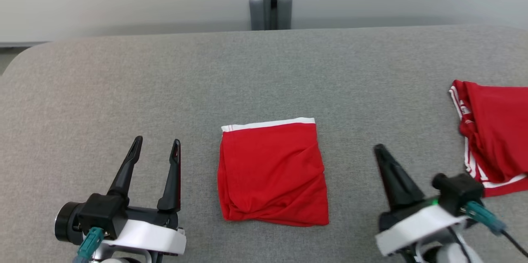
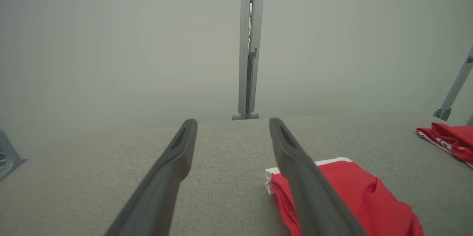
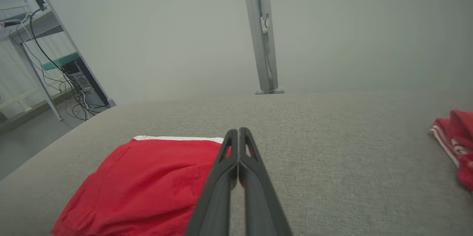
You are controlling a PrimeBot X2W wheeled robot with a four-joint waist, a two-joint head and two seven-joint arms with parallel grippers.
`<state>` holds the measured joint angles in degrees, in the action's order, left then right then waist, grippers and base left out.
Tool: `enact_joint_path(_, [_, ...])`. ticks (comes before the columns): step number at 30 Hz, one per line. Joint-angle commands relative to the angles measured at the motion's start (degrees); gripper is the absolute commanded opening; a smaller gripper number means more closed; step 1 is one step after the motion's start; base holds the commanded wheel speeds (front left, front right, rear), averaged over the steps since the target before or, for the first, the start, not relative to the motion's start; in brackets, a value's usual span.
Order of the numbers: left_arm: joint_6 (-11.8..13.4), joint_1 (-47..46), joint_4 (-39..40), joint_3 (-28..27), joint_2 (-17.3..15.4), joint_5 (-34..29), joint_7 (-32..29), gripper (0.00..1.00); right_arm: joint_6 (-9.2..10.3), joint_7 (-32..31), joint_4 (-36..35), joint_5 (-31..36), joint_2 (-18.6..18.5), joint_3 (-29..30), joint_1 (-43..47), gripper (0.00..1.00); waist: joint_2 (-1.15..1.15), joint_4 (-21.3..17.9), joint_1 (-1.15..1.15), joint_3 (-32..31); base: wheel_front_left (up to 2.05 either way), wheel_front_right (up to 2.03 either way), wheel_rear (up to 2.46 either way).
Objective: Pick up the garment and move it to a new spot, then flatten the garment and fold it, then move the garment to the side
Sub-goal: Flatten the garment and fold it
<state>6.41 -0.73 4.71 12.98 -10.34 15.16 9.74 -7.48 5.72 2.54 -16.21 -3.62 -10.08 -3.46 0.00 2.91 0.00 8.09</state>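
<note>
The folded red cloth garment with a white band (image 1: 272,174) lies flat on the grey fabric-covered bench (image 1: 165,81), near the middle of its near edge. It sits between the left hand (image 1: 157,141), spread wide and empty, and the right hand (image 1: 379,150), pinched closed on nothing, touching neither. A crumpled red white-striped garment (image 1: 495,131) lies at the bench's right edge.

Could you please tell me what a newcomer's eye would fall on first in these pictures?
The bright folded red garment stands out, lying in the middle of the grey table between the left gripper, which is open, and the right gripper, which is shut; both are empty. A second red garment with white stripes lies rumpled at the table's right edge.
</note>
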Motion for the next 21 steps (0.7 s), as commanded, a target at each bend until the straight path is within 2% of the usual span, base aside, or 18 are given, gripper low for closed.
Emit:
enact_joint_path(1, [-0.1, -1.1, -0.2, 0.0, -0.1, 0.2, 0.3, 1.00, -0.04, 0.7, 0.9, -0.5, -0.3, -1.0, -1.3, 0.00, 0.00, 0.9, 0.00, 0.8, 0.00, 0.00, 0.00])
enact_joint_path(7, [-0.7, -2.8, -1.1, 0.5, 0.4, 0.5, 1.0, 1.00, -0.04, 4.7, 11.3, -3.1, -0.2, -11.3, -9.6, 0.00, 0.00, 3.2, 0.00, 3.3, 0.00, 0.00, 0.00])
enact_joint_path(8, [-0.9, -3.5, -1.6, 0.8, 0.6, 0.6, 1.2, 1.00, -0.03, 6.0, 15.5, -4.1, 0.0, -14.4, -12.2, 0.00, 0.00, 3.8, 0.00, 4.1, 0.00, 0.00, 0.00])
enact_joint_path(12, [-1.2, -4.3, -2.6, 1.2, 0.8, 0.9, 1.8, 1.00, -0.03, 8.1, 23.3, -6.5, 0.2, -19.9, -16.8, 0.00, 0.00, 4.5, 0.00, 5.3, 0.00, 0.00, 0.00])
enact_joint_path(17, [-1.4, -5.2, -3.6, 1.4, 1.0, 1.2, 2.4, 1.00, -0.03, 9.1, 34.1, -9.5, 0.4, -22.7, -19.9, 0.00, 0.00, 4.8, 0.00, 6.5, 0.00, 0.00, 0.00])
enact_joint_path(21, [-1.8, -6.0, -4.4, 1.6, 1.1, 1.4, 2.8, 1.00, -0.03, 9.3, 38.4, -11.3, 0.3, -22.8, -19.4, 0.00, 0.00, 4.5, 0.00, 6.9, 0.00, 0.00, 0.00])
